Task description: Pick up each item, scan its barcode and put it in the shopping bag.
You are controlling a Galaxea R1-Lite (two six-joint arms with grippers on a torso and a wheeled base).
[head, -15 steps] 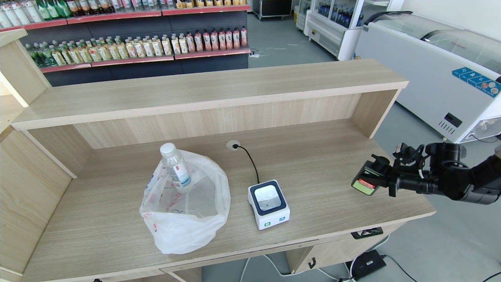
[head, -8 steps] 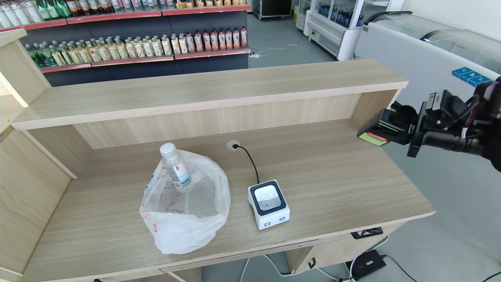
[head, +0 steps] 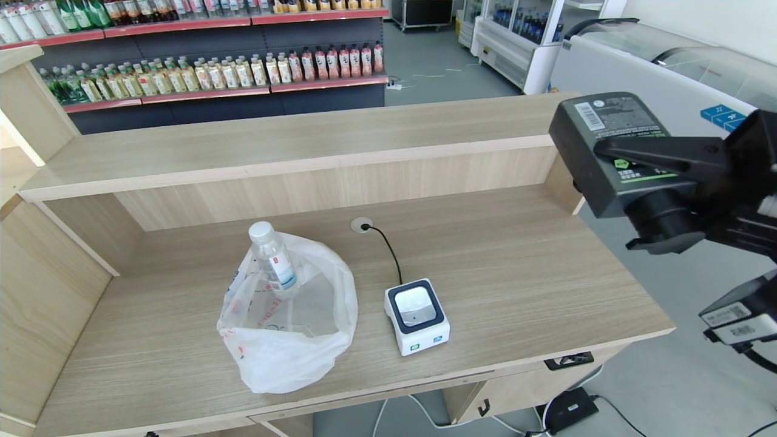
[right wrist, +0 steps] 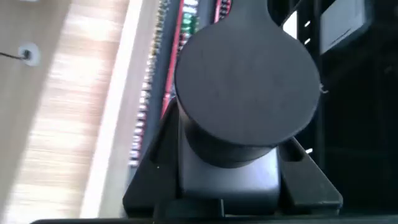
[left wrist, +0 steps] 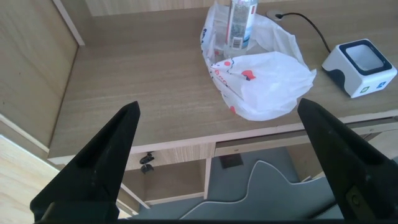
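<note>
Clamped in the closed right gripper [head: 607, 158]: dark grey boxy pack [head: 607, 188], raised by the right end of the light wooden desk [head: 516, 273], white barcode label up, other print unreadable. Nothing in the wide-spread left gripper [left wrist: 217, 109], out past the front edge near the white plastic shopping bag [head: 285, 358] with clear capped bottle [head: 271, 258] upright inside. Bare top around the white scanner [head: 419, 328]; drink shelves [head: 212, 73], freezers [head: 692, 91] behind.
</note>
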